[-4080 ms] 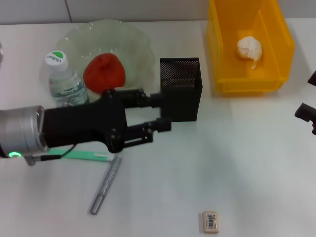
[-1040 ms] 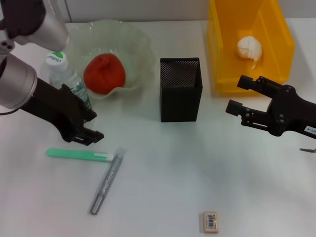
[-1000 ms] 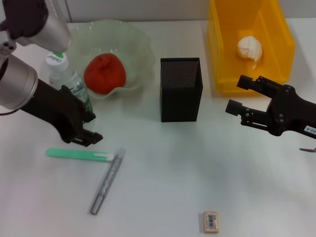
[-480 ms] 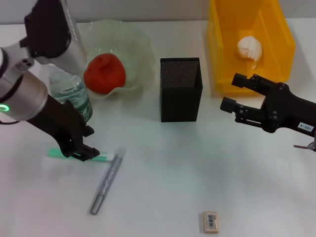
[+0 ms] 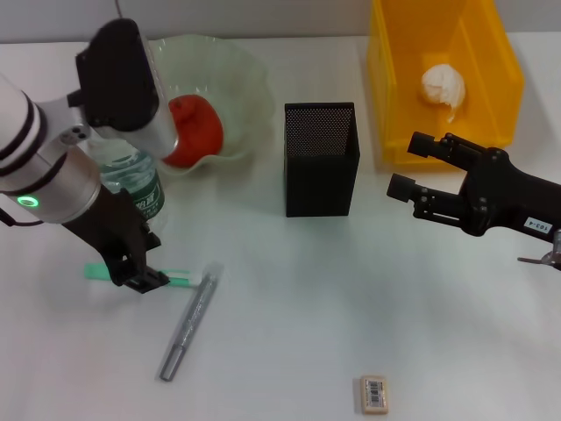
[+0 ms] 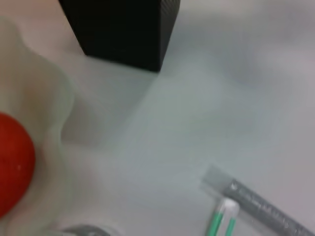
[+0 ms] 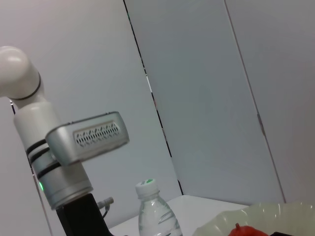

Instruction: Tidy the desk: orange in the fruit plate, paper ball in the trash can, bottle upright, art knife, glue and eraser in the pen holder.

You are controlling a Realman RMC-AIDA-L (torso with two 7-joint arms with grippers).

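The orange [image 5: 195, 127] lies in the pale-green fruit plate [image 5: 237, 70]. The bottle [image 5: 138, 182] stands upright beside it, its cap hidden by my left arm. The paper ball [image 5: 443, 85] lies in the yellow trash can [image 5: 390, 96]. The black mesh pen holder [image 5: 321, 158] stands mid-table. My left gripper [image 5: 138, 274] is open and points down right over the green art knife [image 5: 180, 281]. The silver glue stick [image 5: 187, 329] lies beside the knife. The eraser [image 5: 374, 393] lies near the front edge. My right gripper [image 5: 408, 164] is open and empty, right of the pen holder, at the trash can's front edge.
The left wrist view shows the pen holder [image 6: 123, 29], the orange [image 6: 12, 167], the knife tip [image 6: 221, 221] and the glue stick [image 6: 261, 209]. The right wrist view shows the bottle [image 7: 155, 214] and my left arm [image 7: 74, 147].
My left gripper has moved from beside the pen holder down onto the green art knife. My right gripper has shifted slightly left toward the pen holder. Nothing was taken hold of.
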